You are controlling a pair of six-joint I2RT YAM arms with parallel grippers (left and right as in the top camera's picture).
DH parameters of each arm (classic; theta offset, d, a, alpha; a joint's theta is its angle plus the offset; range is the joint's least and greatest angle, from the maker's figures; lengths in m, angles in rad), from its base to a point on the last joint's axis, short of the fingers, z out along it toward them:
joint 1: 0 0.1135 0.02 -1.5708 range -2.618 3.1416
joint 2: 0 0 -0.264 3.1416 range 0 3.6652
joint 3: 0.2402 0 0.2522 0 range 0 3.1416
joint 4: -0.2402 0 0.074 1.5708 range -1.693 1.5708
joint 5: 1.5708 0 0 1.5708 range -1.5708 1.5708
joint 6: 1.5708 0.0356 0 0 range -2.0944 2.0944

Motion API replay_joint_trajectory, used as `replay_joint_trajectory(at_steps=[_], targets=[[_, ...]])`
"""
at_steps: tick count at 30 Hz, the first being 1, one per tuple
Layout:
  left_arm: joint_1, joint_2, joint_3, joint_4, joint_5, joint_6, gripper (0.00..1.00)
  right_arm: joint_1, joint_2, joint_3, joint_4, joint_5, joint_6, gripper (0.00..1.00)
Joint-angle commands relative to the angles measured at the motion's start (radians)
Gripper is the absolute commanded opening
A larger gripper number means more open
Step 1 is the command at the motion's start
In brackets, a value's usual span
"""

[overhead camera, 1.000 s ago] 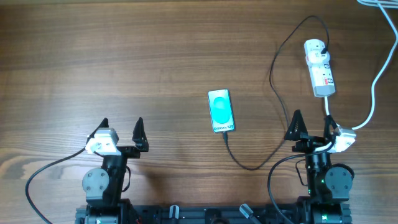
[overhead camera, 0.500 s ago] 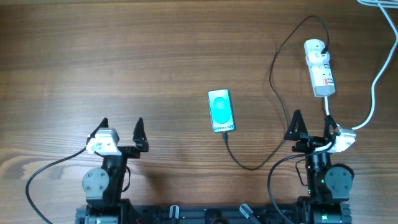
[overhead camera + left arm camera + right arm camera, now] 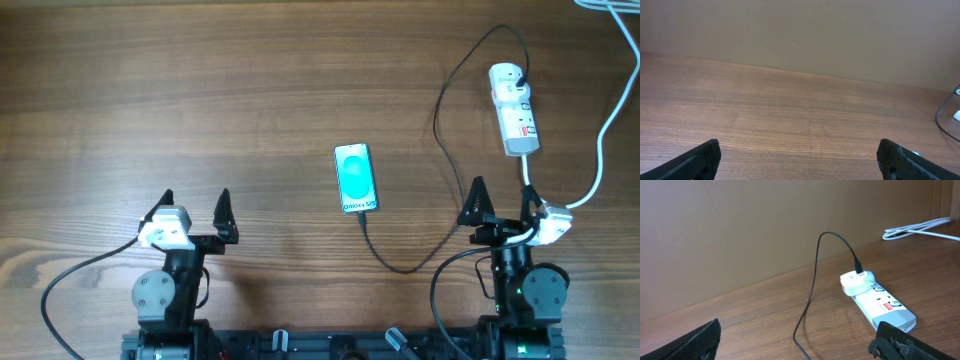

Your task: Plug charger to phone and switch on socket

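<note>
Both arms sit at the near edge of the brown wood-grain table (image 3: 200,90). The left gripper (image 3: 196,210) and right gripper (image 3: 502,205) each stand with fingers spread wide, holding nothing. The small flat phone with the cyan screen (image 3: 356,177) lies mid-table. The thin black charger cable (image 3: 815,270) meets its near end, but whether the tip is fully seated cannot be told. The cable then loops right and far to the white elongated power strip (image 3: 514,118) at far right. Risk: the right gripper's path to the strip crosses the slack cable and the thicker white cord (image 3: 601,150). A snag there would likely drag the phone or unseat the tip. The unanchored strip may also slide under a switch press.
</note>
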Motion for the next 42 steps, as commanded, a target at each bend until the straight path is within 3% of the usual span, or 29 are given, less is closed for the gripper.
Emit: replay_joint_trajectory(at_steps=[1, 7, 42], targets=[[0.007, -0.01, -0.012, 0.004, -0.003, 0.016, 1.0, -0.007, -0.013, -0.001, 0.003, -0.013, -0.049, 1.0], [0.007, -0.01, -0.012, 0.004, -0.003, 0.016, 1.0, -0.007, -0.013, -0.002, 0.0, -0.045, -0.26, 1.0], [0.007, -0.008, -0.012, 0.005, -0.003, 0.016, 1.0, -0.007, -0.012, -0.001, 0.001, -0.045, -0.255, 1.0]])
